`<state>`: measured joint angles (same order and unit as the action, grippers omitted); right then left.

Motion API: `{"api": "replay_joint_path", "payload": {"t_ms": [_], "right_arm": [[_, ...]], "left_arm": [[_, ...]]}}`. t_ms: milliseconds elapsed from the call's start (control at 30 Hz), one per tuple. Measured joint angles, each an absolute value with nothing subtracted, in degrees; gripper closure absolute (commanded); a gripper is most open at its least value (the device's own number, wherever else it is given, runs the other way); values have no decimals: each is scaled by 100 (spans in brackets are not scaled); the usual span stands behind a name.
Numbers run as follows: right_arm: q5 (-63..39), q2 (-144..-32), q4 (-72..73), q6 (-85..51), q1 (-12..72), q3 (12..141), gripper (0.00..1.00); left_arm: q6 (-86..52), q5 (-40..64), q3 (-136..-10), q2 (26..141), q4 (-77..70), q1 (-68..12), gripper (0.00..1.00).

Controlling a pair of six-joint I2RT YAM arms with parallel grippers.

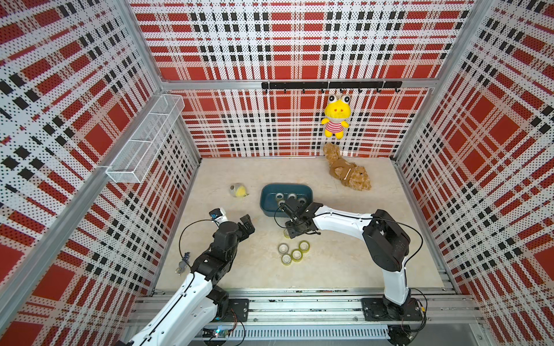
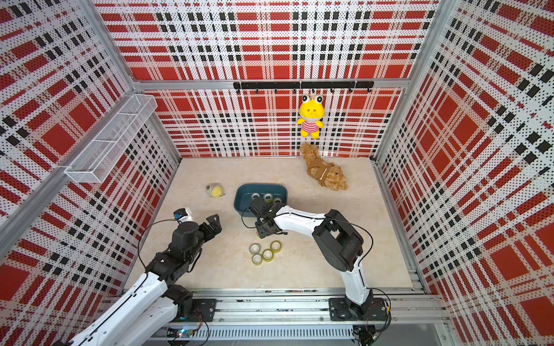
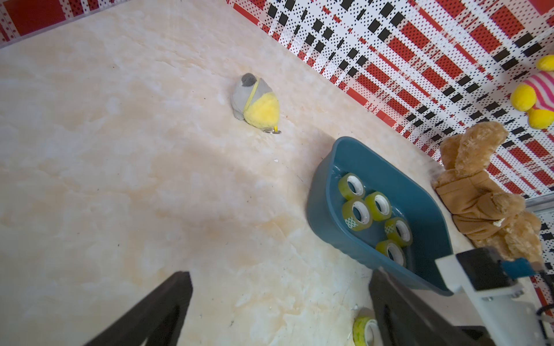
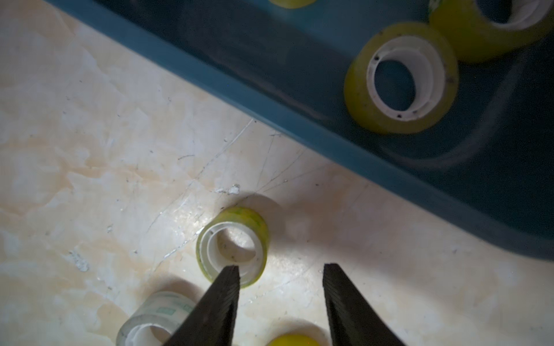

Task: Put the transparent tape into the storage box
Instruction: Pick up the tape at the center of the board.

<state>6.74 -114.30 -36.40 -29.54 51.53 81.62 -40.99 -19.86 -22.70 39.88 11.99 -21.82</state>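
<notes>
The dark teal storage box (image 1: 286, 185) (image 2: 260, 185) sits mid-table with several yellowish tape rolls (image 1: 292, 196) (image 3: 356, 214) (image 4: 401, 78) lying in it. Just in front of its near wall (image 4: 239, 87) one tape roll (image 4: 242, 217) (image 3: 364, 329) rests flat on the table. My right gripper (image 4: 281, 268) (image 1: 293, 227) hangs over that roll, open, with nothing between its fingers. One finger overlaps the roll's edge in the right wrist view. Several more rolls (image 1: 295, 253) (image 2: 266, 254) cluster nearer the front. My left gripper (image 3: 280, 274) (image 1: 248, 223) stands wide open and empty, left of the box.
A grey-and-yellow plush ball (image 1: 239, 190) lies left of the box. A brown teddy (image 1: 347, 175) lies at the back right. A yellow frog toy (image 1: 335, 116) hangs from a black hook rail (image 1: 329, 85). A white wire basket (image 1: 147, 137) is fixed on the left wall.
</notes>
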Motion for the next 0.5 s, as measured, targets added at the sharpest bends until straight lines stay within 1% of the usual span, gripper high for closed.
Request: {"api": "replay_joint_path", "payload": {"t_ms": [500], "right_arm": [[982,-11933,-3883,-3055,5256,8534,48]], "left_arm": [[-4180,-1977,-2270,3962,1068,-2182,0]]}}
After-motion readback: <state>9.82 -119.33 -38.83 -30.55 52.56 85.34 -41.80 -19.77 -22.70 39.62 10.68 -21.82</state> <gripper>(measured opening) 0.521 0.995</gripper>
